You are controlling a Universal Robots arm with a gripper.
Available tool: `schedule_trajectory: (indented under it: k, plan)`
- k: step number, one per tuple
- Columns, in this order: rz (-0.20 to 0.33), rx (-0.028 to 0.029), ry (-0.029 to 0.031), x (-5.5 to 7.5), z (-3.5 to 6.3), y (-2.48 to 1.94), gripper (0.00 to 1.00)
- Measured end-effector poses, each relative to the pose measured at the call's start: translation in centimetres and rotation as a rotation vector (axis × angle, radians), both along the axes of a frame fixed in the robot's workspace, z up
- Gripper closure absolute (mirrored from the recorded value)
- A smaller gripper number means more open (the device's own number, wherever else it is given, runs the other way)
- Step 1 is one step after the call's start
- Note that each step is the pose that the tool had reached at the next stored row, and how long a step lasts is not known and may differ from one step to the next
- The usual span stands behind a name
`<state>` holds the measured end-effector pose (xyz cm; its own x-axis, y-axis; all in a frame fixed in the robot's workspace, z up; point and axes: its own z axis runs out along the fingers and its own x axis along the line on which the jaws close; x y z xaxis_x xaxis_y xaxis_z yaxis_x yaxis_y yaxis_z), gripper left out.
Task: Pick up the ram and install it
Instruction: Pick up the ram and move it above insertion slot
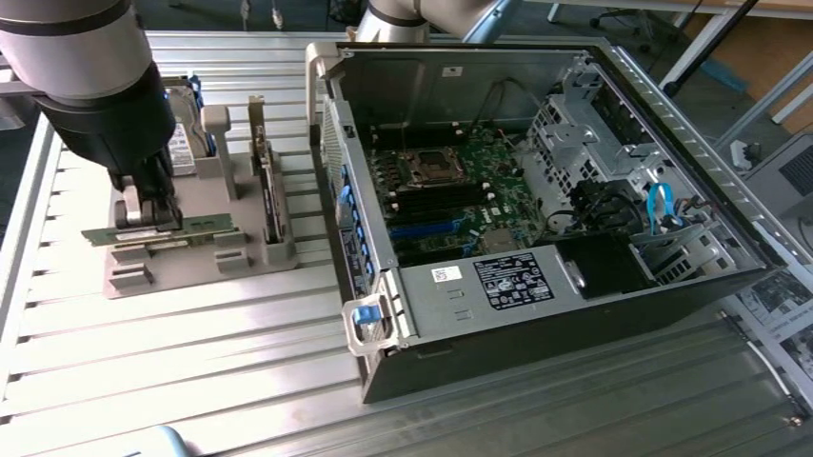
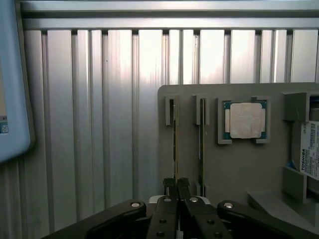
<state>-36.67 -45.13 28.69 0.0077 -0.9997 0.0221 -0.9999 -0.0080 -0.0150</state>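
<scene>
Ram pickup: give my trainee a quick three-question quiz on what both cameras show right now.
1. True or false: the claw is shut on the ram.
2. In the wrist view, what sits in the square pocket of the gray holder? A) a screw B) the processor chip C) a fan
3. Fill in: the gray holder stands on the exterior view's ____ of the open computer case.
Key: 1 true; 2 B; 3 left.

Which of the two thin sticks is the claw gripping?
The ram farther from the square chip; the gripper is shut on it, the other stick stands free.
</scene>
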Motion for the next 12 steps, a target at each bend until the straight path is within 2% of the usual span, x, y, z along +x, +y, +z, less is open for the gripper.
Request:
schedule_trajectory:
  k: [12]
  plan:
    - [0.000, 0.0000, 0.0001, 0.0, 1.80, 0.00, 0.88]
